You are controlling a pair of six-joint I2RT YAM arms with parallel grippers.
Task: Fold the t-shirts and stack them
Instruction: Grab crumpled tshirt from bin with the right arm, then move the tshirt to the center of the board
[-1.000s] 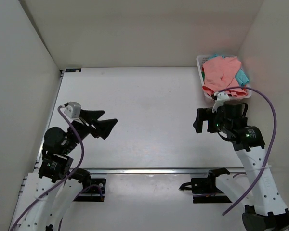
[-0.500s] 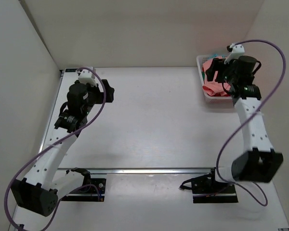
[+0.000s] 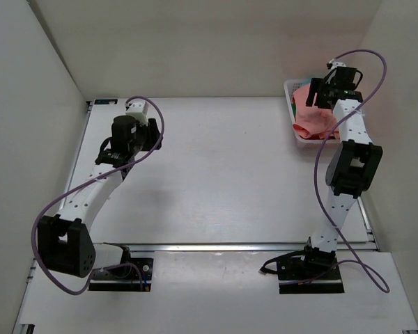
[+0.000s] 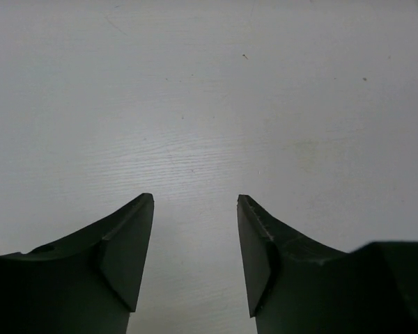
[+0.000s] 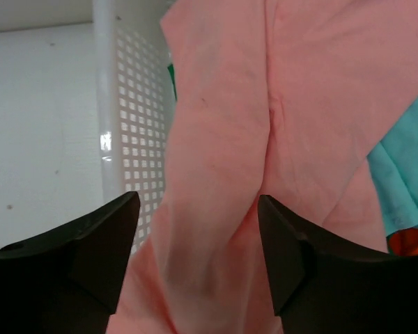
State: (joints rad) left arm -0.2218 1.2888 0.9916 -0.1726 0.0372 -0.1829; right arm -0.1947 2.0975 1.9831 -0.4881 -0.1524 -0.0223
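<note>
Creases in soft salmon-pink t-shirt (image 5: 223, 139)

Left arm (image 3: 90, 193) reaches forward along the left side, elbow bent, wrist pitched downward. Left gripper (image 4: 195, 205) points slightly down, jaws parted. Right arm (image 3: 350, 132) is stretched almost straight to the far right. Right gripper (image 5: 198, 205) points down, jaws parted to a similar width.

Ahead of my right gripper (image 5: 196, 209), the salmon-pink t-shirt (image 5: 265, 104) runs out of view and hides most of the teal t-shirt (image 5: 405, 174) beside it.
</note>
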